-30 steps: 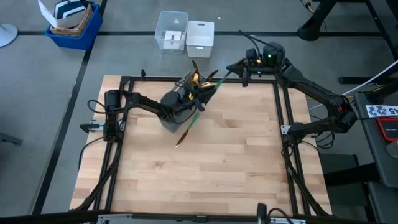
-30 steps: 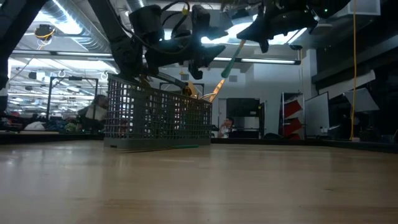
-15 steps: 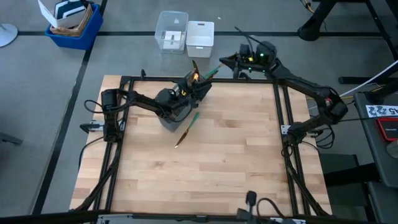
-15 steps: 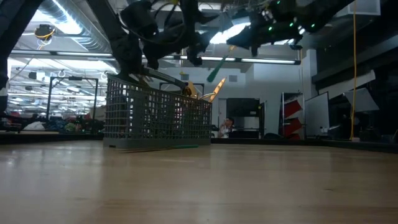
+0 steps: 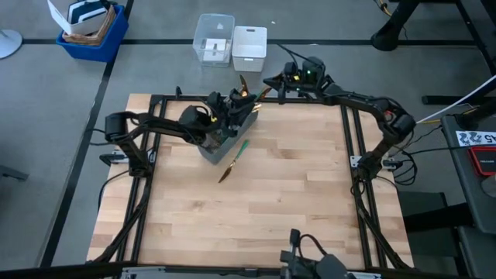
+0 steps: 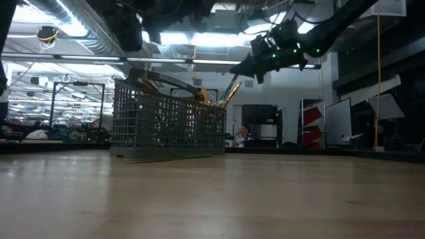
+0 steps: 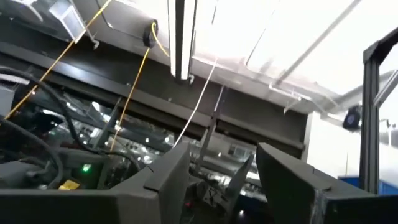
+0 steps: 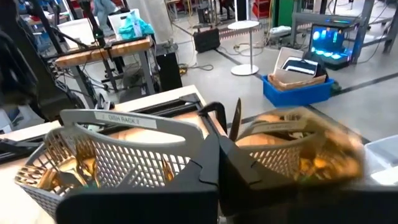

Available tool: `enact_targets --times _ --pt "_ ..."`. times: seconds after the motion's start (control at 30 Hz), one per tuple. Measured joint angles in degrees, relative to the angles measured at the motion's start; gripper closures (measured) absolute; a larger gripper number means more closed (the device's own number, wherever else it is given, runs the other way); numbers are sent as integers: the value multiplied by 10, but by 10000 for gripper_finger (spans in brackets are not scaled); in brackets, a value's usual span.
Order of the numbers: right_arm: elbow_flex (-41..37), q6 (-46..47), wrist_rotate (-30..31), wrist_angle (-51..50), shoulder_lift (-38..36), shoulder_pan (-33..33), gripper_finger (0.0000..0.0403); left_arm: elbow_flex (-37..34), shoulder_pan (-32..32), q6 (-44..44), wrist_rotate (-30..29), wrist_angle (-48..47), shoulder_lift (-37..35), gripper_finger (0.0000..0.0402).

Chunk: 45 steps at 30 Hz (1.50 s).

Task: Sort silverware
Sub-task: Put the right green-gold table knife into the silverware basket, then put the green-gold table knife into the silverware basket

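Grey mesh caddy (image 5: 225,138) overfull near the surface's far edge; my right claw (image 5: 269,80) shut, empty; left claw (image 5: 219,103) partly open, empty. Blind grab risks tangling gold-headed, teal-handled silverware (image 5: 233,161).

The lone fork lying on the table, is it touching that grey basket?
No. In the high view the fork's green handle stops short of the basket's edge, with bare wood between. The low view shows it lying at the basket's foot.

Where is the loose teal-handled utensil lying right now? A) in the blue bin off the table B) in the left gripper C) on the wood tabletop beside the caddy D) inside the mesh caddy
C: the high view shows the utensil flat on the tabletop, just outside the caddy.
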Motion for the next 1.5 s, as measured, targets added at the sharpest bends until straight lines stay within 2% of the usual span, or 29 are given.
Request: enact_targets --times 0.27,0.43,0.53,0.73,0.87,1.0,1.1,1.2,1.37,1.5 --pt "0 -38 11 16 48 49 403 0 0 15 1 -104 -26 224" --pt "2 -95 72 21 51 89 397 0 0 14 1 -130 -27 224" --pt "1 -115 106 34 53 106 380 0 0 14 2 -132 -27 224" --pt "0 -119 120 35 54 115 330 0 0 14 28 -132 -29 224" --pt "0 -101 121 32 50 113 297 0 0 8 64 -132 -36 224" --pt "0 -101 121 33 20 113 283 0 -3 7 110 -151 -56 224" --pt "0 -101 121 24 -18 113 282 0 -10 10 120 -237 -89 224" --pt "0 -101 121 -1 -61 113 281 0 -20 35 116 -387 -133 224" --pt "0 -101 115 -71 -133 113 281 0 -52 35 65 -627 -205 224" --pt "0 -99 111 -139 -175 113 281 0 -96 12 17 -737 -226 224"
